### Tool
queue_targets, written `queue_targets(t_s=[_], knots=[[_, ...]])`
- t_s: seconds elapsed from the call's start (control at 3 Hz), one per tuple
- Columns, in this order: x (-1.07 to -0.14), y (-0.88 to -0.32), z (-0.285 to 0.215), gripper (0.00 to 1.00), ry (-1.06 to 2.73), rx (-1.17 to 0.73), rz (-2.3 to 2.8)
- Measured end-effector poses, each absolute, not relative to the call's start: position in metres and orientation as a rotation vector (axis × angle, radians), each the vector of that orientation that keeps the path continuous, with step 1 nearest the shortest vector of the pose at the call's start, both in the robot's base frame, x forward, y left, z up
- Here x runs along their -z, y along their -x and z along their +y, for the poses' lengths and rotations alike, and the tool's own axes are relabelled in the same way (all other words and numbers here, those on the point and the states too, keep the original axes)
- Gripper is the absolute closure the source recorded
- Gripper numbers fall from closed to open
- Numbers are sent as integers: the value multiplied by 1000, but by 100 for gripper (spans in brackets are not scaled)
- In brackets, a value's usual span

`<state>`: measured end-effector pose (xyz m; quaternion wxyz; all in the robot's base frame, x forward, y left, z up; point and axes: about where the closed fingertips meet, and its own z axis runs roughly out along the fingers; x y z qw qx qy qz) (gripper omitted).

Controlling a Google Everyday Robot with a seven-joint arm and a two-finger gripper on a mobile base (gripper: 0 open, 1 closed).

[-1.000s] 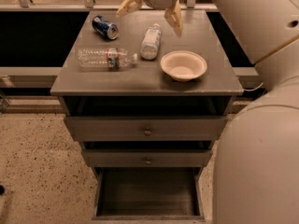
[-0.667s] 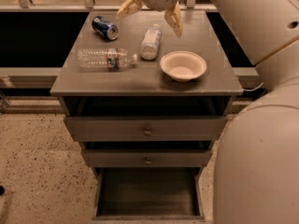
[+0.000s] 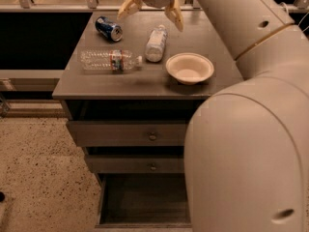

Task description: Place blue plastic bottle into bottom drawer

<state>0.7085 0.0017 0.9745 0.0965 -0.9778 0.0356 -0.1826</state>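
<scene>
The blue plastic bottle (image 3: 156, 43), short and pale with a white cap, lies on its side on the grey cabinet top (image 3: 145, 83), between a can and a bowl. My gripper (image 3: 150, 12) hovers high above and behind it, fingers (image 3: 127, 5) spread wide open and empty. The bottom drawer (image 3: 145, 199) is pulled out below, its dark wooden inside showing and empty.
A longer clear bottle with a red-blue label (image 3: 110, 60) lies at the left. A blue soda can (image 3: 108, 28) lies at the back left. A white bowl (image 3: 189, 67) sits at the right. Two shallower drawers with knobs (image 3: 152, 136) are above the open one. My arm fills the right side.
The gripper has moved slightly left, at nearly the same height; the objects on the cabinet have not moved.
</scene>
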Motion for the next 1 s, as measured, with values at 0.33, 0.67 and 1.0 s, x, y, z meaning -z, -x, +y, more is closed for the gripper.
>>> queue_targets(t_s=[0.33,0.67,1.0], knots=[[-957,-752,-14,0,2943,615,76],[-938,-776,-40,0,2920,660,146],[-915,-793,-54,0,2919,662,171]])
